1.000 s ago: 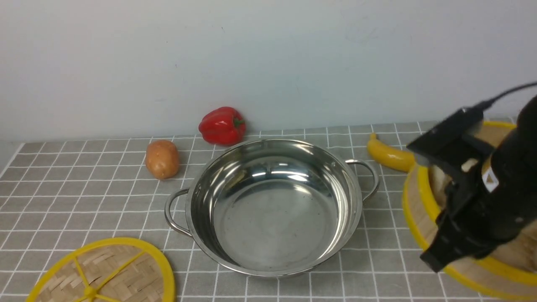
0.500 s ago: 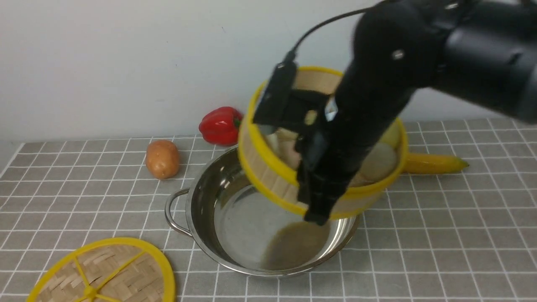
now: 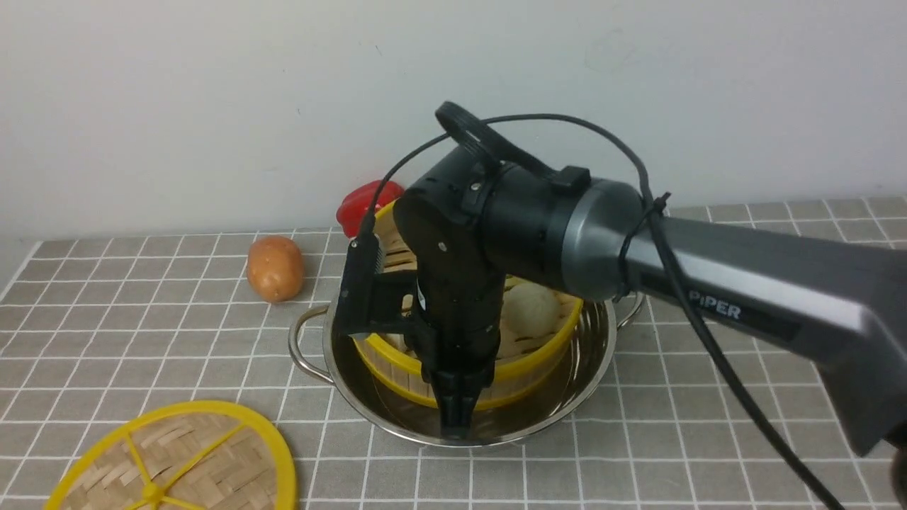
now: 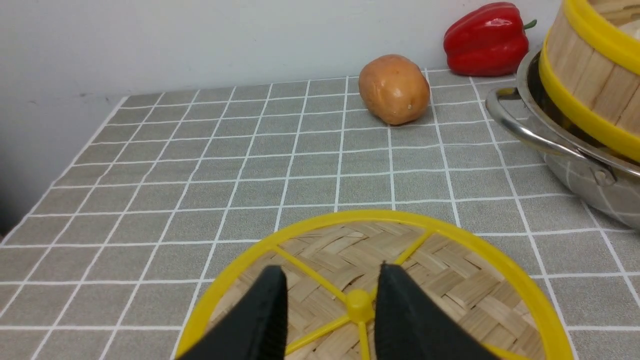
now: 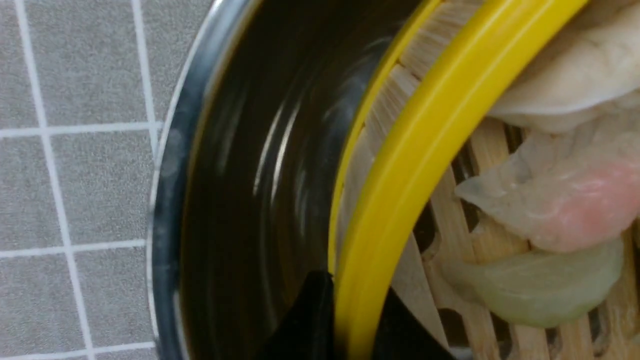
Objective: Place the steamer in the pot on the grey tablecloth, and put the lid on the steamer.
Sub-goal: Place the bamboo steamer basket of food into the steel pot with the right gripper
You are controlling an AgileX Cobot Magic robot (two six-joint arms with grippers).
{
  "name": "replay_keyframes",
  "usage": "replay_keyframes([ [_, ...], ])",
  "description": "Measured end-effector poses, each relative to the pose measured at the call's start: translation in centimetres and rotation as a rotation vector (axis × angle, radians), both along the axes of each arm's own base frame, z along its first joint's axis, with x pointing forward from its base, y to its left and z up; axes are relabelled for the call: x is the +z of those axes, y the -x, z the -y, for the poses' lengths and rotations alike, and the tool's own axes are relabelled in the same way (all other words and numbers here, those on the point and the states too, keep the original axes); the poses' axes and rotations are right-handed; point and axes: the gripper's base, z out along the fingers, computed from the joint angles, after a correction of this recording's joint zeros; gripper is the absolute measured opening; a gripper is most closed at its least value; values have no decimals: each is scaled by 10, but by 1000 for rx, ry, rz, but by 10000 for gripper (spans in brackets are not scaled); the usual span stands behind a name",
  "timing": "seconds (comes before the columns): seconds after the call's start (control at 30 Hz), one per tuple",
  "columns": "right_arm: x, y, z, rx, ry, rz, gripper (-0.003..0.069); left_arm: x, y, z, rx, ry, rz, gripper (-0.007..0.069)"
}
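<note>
Jaws of the left gripper stand apart and empty, in front of the lid. Farther off, the right gripper is clamped on the near rim of the steamer, which sits low inside the pot on the grey tablecloth. Placing looks nearly finished; next, those far jaws should release and lift clear.

Bare tablecloth between lid, potato and pot
</note>
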Motion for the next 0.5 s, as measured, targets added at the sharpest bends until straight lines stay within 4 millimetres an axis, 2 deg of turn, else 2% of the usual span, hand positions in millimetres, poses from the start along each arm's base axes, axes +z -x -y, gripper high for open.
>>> replay_keyframes([
  [0.23, -4, 4, -4, -53, -42, -63, 67, 0, 0, 0, 0, 0, 0, 243],
  [0.5, -4, 3, -3, -62, -36, -53, 67, 0, 0, 0, 0, 0, 0, 243],
])
